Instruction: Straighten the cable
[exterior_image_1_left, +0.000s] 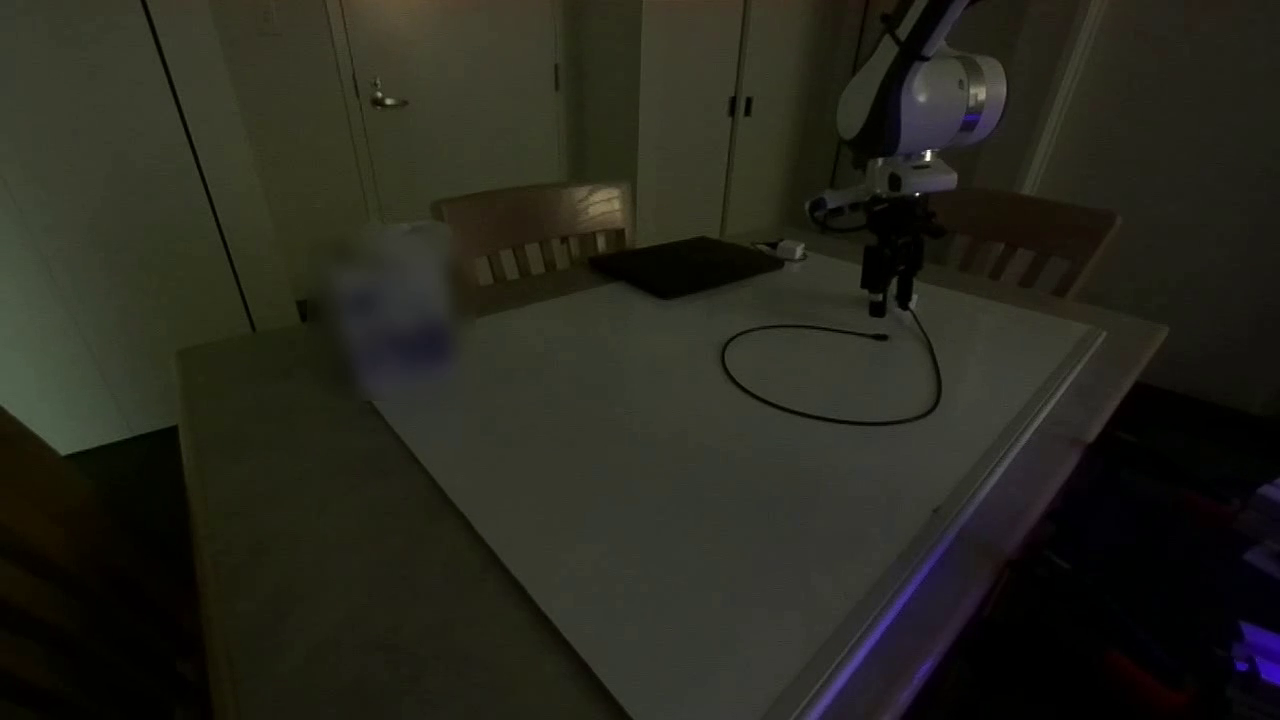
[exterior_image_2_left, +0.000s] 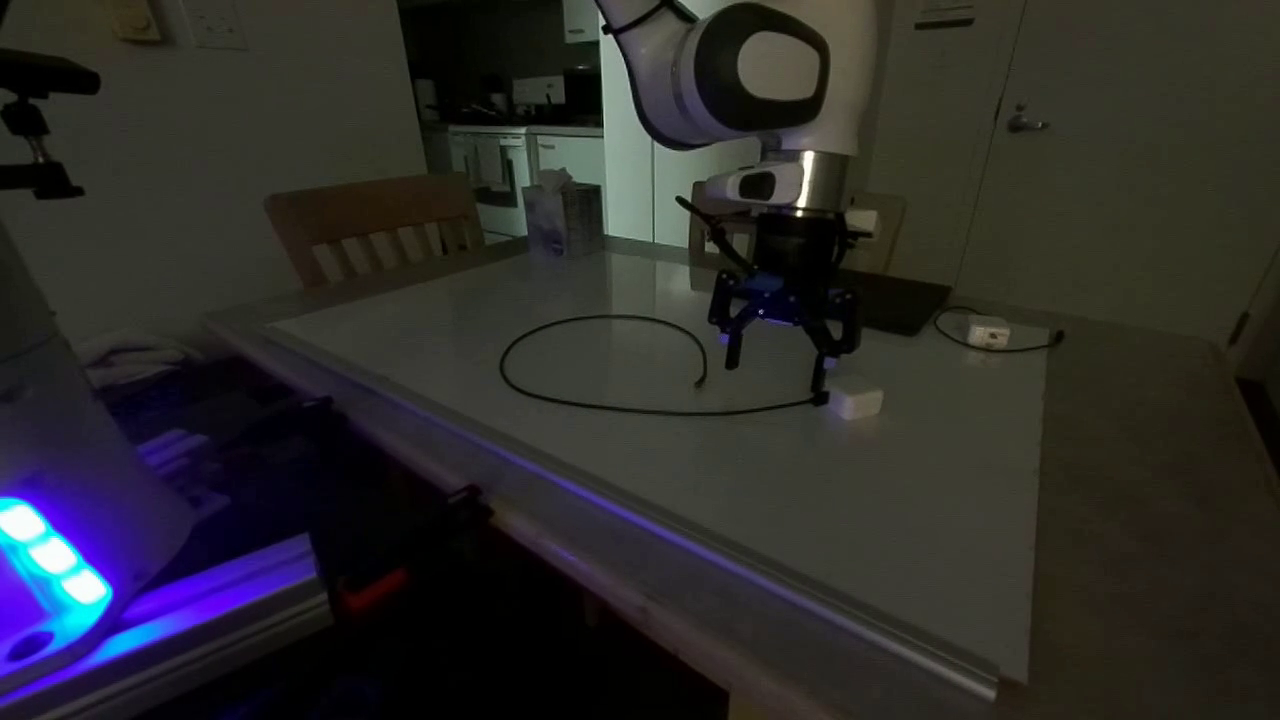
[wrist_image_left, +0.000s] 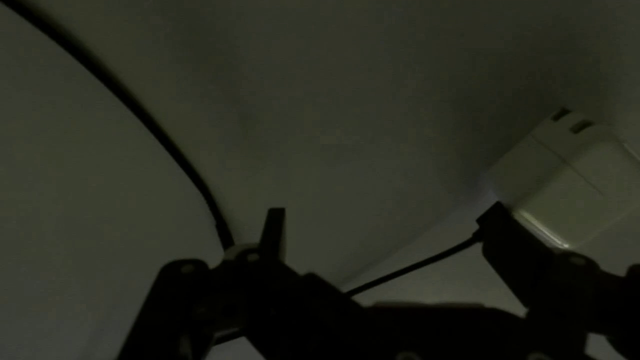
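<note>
The black cable (exterior_image_1_left: 860, 424) lies in a wide open loop on the white board, as both exterior views show. Its free end (exterior_image_2_left: 700, 382) curls back inside the loop. At the opposite end, a dark connector meets a small white plug (exterior_image_2_left: 856, 399). My gripper (exterior_image_2_left: 776, 378) points down over that end, open, with one fingertip close to the connector; whether they touch I cannot tell. In the wrist view, the cable (wrist_image_left: 415, 267) runs across the gap of the gripper (wrist_image_left: 392, 230) and passes behind the dark fingers, while the white plug (wrist_image_left: 570, 180) sits at the right.
A flat dark pad (exterior_image_1_left: 690, 266) lies at the board's edge, beside a separate white adapter (exterior_image_2_left: 988, 332) with its own short black cord. A tissue box (exterior_image_2_left: 563, 215) stands on the table. A metal rail (exterior_image_2_left: 640, 500) lines one board edge. Wooden chairs (exterior_image_1_left: 540, 215) surround the table.
</note>
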